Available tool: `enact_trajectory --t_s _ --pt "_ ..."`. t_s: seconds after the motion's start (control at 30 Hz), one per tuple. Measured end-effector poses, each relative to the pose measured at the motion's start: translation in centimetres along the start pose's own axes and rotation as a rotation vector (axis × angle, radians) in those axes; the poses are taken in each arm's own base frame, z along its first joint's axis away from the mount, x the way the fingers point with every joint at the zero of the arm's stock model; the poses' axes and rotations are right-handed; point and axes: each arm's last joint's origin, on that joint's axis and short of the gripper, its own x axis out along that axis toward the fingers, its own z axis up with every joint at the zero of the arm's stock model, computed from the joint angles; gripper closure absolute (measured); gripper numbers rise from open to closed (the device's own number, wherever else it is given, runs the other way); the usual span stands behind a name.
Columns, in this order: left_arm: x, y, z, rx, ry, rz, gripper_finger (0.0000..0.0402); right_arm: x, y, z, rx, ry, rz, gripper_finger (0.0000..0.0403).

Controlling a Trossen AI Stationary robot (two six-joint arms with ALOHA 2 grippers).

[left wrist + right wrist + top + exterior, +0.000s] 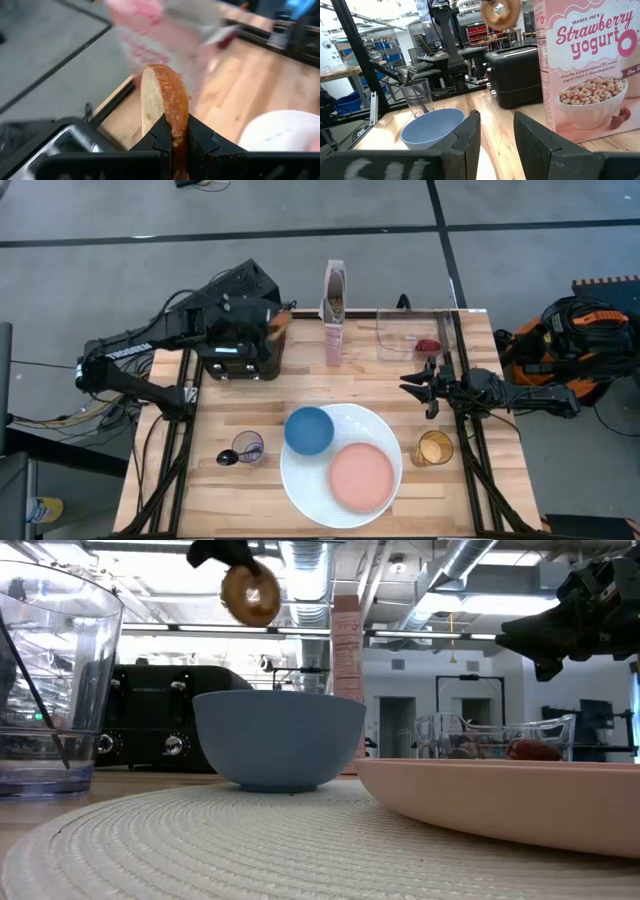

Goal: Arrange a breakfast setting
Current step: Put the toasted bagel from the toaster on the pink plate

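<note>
One white placemat (pixel 303 485), one pink plate (pixel 361 476), one blue bowl (pixel 309 430), one bagel half (pixel 165 100), one toaster (pixel 516 75), one cereal box (pixel 592 70), two drinking glasses: one (pixel 248 446), another (pixel 434 448).

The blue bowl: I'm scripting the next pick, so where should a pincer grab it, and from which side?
Probably the rim of the blue bowl, from above on the side away from the pink plate: its wall is smooth and curved, and the open top leaves the rim exposed.

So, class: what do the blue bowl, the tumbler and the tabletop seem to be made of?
Blue bowl: probably matte ceramic or plastic, opaque with no glare.
Tumbler: clear glass or plastic, you see through it.
Tabletop: wood, with visible plank strips and grain.
</note>
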Motion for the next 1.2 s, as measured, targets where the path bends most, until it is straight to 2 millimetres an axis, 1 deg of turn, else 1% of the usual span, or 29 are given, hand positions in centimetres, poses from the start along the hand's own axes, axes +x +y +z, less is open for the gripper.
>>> enact_trajectory --t_s 0.17,0.3,0.5,0.63,0.8,0.97,1.2 --pt "-1.0 -2.8 -0.5 0.069 -0.033 -0.075 0.0391 0.0 0.0 0.0 0.0 0.0 0.0 0.0264" --pt "-1.2 -5.2 -0.8 0.103 -0.051 -0.129 0.0391 0.0 0.0 0.0 0.0 0.0 0.0 0.0264" --pt "-0.5 -9.0 -1.7 0.164 -0.056 -0.216 0.0391 0.0 0.0 0.0 0.0 0.0 0.001 0.0264" --pt "0.3 -11.9 -2.7 0.229 -0.052 -0.249 0.0391 0.0 0.0 0.0 0.0 0.001 0.001 0.0264" --pt "1.4 -16.0 -4.4 0.341 -0.063 -0.291 0.0391 0.0 0.0 0.0 0.0 0.0 0.001 0.0264" --pt "2.1 -19.7 -6.2 0.445 -0.103 -0.312 0.0391 0.0 0.0 0.0 0.0 0.0 0.0 0.0264" --pt "2.4 -23.2 -8.2 0.536 -0.151 -0.369 0.0391 0.0 0.0 0.0 0.0 0.0 0.001 0.0264"
